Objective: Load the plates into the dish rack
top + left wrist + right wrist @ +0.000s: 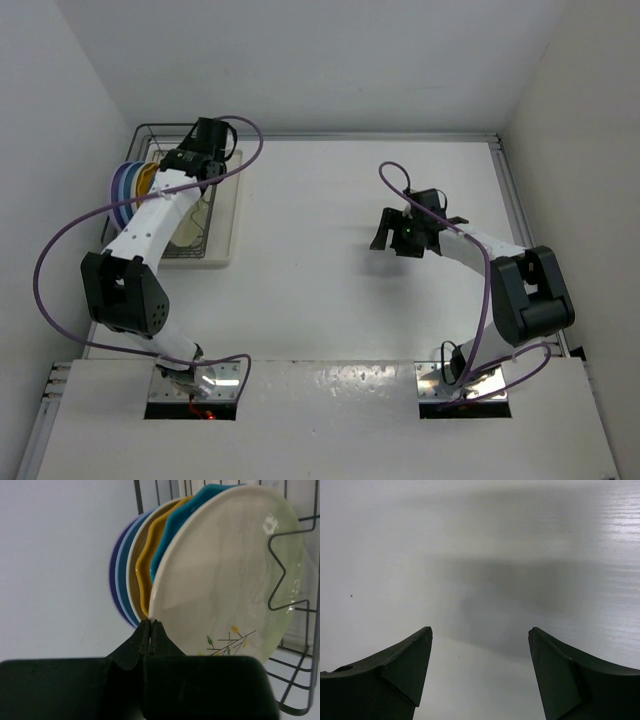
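White walls enclosed a white surface (330, 250), with the dish rack (150, 130) in its far left corner. The plates (125, 190) stood on edge inside the dish rack, the cream plate (225, 590) frontmost. The left end effector (150, 630), fully closed and empty, sat just beside that plate's lower rim. Drawing straight away from the dish rack without brushing the rim looked wisest. The right end effector (480, 650), spread wide and empty, hung well apart from the dish rack.

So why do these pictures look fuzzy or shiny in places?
Left wrist view: the shut left pincer sits too near, a dark blur; a glare spot marks the cream plate. Right wrist view: a soft shadow falls on the glossy table beyond the open right pincer.
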You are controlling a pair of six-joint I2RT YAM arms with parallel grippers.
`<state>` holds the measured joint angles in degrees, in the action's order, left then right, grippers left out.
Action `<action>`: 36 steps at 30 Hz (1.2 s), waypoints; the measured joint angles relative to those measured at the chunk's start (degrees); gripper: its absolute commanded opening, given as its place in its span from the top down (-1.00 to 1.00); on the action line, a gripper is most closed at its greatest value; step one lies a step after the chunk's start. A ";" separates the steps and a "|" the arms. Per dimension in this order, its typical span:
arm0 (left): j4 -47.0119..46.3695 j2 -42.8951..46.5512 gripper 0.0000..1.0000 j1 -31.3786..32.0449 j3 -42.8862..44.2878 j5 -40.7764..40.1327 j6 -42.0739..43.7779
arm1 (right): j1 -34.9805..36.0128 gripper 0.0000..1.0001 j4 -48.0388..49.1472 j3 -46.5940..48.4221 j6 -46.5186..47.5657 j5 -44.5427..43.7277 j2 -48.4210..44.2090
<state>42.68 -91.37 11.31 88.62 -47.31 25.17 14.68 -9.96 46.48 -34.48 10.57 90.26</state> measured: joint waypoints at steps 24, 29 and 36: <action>-2.16 0.42 -0.09 -1.40 -2.21 4.90 -4.04 | -0.11 -0.56 -0.94 0.00 0.02 -0.94 -1.75; -1.60 6.16 -0.20 -1.44 -2.19 12.39 -4.20 | -0.59 -0.62 -0.74 -0.55 -0.02 -1.25 -3.96; -5.68 26.64 -0.14 7.30 -25.44 26.99 0.61 | -1.90 -0.99 -0.61 -4.44 0.07 -3.23 -10.08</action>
<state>36.99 -64.73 18.61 63.18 -20.32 25.78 12.78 -10.57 42.04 -34.41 7.33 80.18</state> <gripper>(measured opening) 0.585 0.967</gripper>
